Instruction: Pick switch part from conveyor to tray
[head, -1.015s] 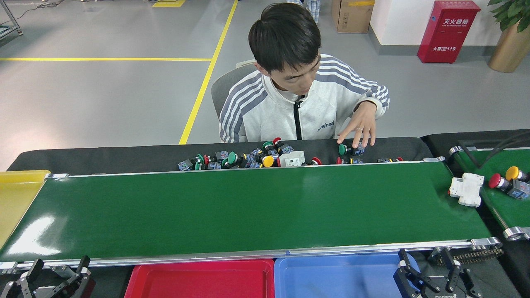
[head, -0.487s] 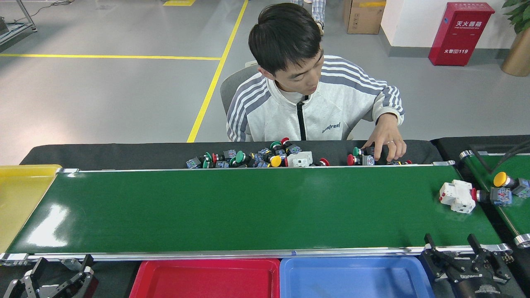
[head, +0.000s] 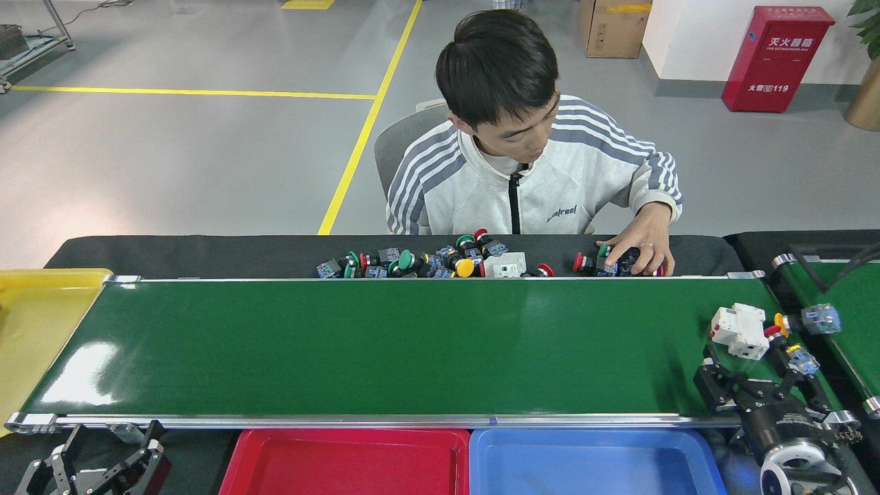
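R hand (head: 749, 368) wide open just below white switch part (head: 740, 331) on conveyor (head: 385, 344); L hand (head: 103, 457) open.

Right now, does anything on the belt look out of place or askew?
Yes: at the conveyor's right end, a white switch part lies tilted with push buttons bunched against it. The right gripper hangs open beside them.

Bright, even overhead indoor light. White glare patch on the glossy conveyor (head: 385, 344) near its left end, fainter sheen right of centre. Soft, short shadows under the heap of switch parts (head: 440, 264). Sharp overall; slight motion blur at the belt's right end.
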